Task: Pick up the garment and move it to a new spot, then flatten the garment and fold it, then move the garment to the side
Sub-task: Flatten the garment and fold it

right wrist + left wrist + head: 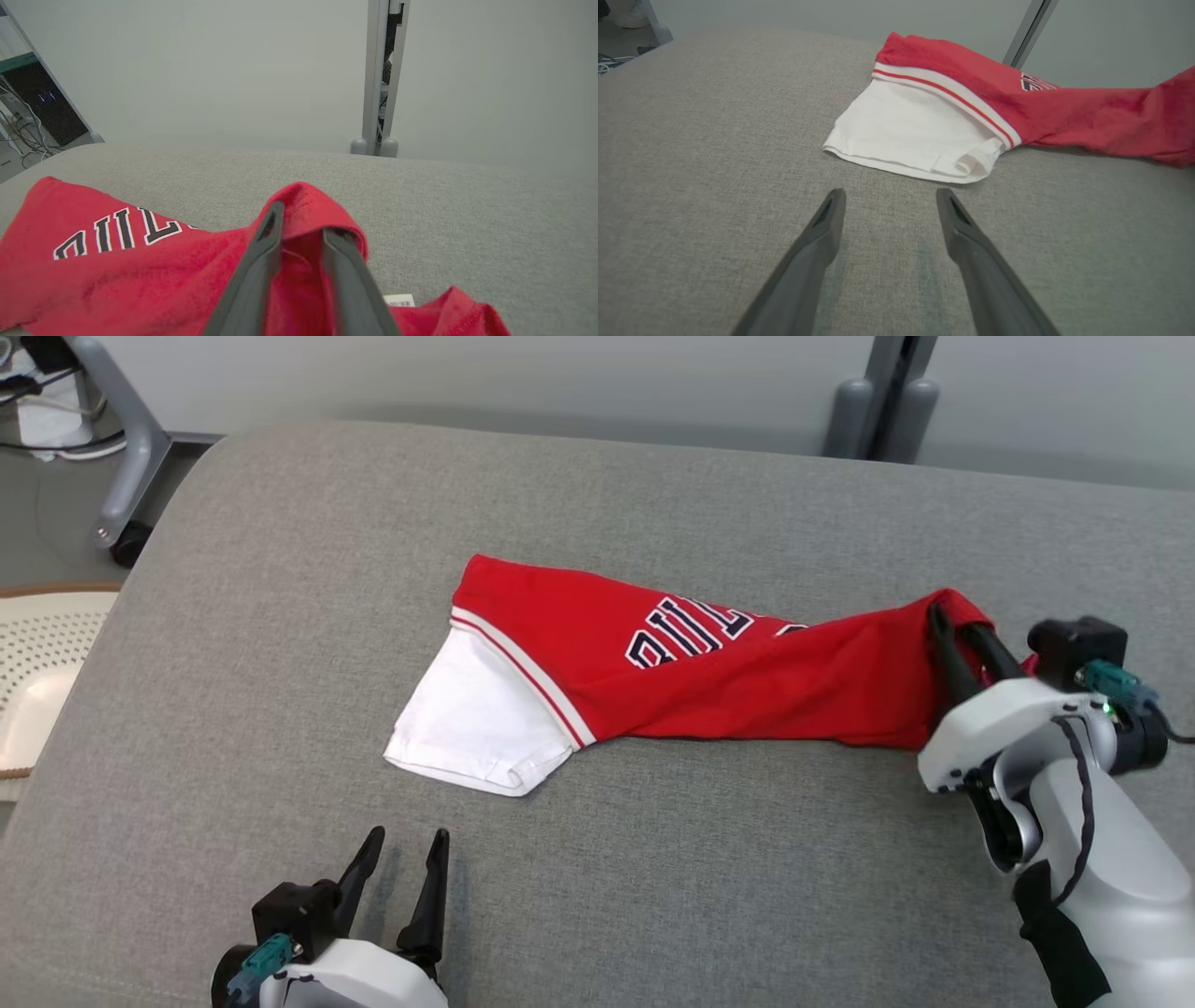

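A red garment (pixel 738 677) with a white sleeve and dark block lettering lies bunched across the grey cushion (pixel 280 569). Its right end is lifted off the cushion, and my right gripper (pixel 952 625) is partly open at that end. In the right wrist view the two dark fingers (pixel 261 252) stand apart with the red garment (pixel 140 280) between them. My left gripper (pixel 403 845) hovers open near the front edge, short of the white sleeve (pixel 471 719). In the left wrist view the open left gripper (pixel 891 196) points at the sleeve hem (pixel 906 135) of the garment.
A grey metal frame leg on a castor (pixel 131 457) stands off the cushion's far left corner. A pale perforated object (pixel 42 663) lies beside the left edge. Two grey posts (pixel 878 415) rise behind the far edge against the wall.
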Robot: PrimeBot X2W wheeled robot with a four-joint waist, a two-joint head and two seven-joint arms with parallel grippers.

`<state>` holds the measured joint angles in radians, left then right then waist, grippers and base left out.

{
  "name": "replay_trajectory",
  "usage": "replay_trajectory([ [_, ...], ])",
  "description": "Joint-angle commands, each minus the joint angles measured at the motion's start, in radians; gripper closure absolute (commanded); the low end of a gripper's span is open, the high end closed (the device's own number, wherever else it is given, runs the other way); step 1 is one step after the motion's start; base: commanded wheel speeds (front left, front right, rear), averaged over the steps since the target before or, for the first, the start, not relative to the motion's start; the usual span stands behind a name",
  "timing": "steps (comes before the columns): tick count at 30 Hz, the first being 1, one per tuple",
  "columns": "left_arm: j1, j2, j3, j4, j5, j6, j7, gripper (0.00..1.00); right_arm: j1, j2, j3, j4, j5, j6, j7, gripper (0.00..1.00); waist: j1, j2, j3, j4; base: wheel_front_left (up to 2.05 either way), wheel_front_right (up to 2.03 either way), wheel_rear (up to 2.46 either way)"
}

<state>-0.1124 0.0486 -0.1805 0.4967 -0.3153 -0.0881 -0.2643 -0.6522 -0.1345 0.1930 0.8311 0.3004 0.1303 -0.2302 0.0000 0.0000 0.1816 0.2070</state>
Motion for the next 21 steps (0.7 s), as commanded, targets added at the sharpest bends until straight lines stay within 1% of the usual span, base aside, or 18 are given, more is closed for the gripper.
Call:
replay_trajectory([
  [1,-0.015,0.004,-0.003,0.001,-0.005,-0.003,0.0,0.0,-0.009,-0.003,-0.017,0.03,-0.015,0.001,-0.015,0.0,0.0,0.0,0.012,0.013,0.0,0.0,0.0],
  [4,-0.016,0.004,-0.004,0.001,-0.004,0.002,0.0,0.0,0.021,-0.006,-0.07,0.099,-0.041,0.0,-0.031,0.0,0.0,0.0,0.009,0.01,0.0,0.0,0.0],
  [6,-0.01,0.004,0.002,0.0,-0.001,0.007,0.0,0.0,0.049,-0.008,-0.096,0.116,-0.054,0.0,-0.035,0.0,0.0,0.0,0.002,-0.001,0.0,0.0,0.0],
  [10,-0.009,0.004,0.017,-0.011,0.0,0.008,0.0,0.0,0.122,0.01,-0.149,0.056,-0.058,0.0,-0.036,0.0,0.0,0.0,-0.005,-0.03,0.0,0.0,0.0],
  [13,-0.013,0.004,0.021,-0.017,-0.002,0.009,0.0,0.0,0.184,0.028,-0.149,0.005,-0.067,0.0,-0.036,0.0,0.0,0.0,-0.005,-0.051,0.0,0.0,0.0],
  [15,-0.02,0.005,0.023,-0.024,-0.005,0.01,0.0,0.0,0.217,0.047,-0.13,-0.043,-0.075,0.0,-0.037,0.0,0.0,0.0,0.004,-0.063,0.0,0.0,0.0],
  [21,-0.035,0.005,0.013,-0.026,-0.008,0.005,0.0,0.0,0.216,0.067,-0.089,-0.087,-0.063,0.0,-0.037,0.0,0.0,0.0,0.029,-0.055,0.0,0.0,0.0],
])
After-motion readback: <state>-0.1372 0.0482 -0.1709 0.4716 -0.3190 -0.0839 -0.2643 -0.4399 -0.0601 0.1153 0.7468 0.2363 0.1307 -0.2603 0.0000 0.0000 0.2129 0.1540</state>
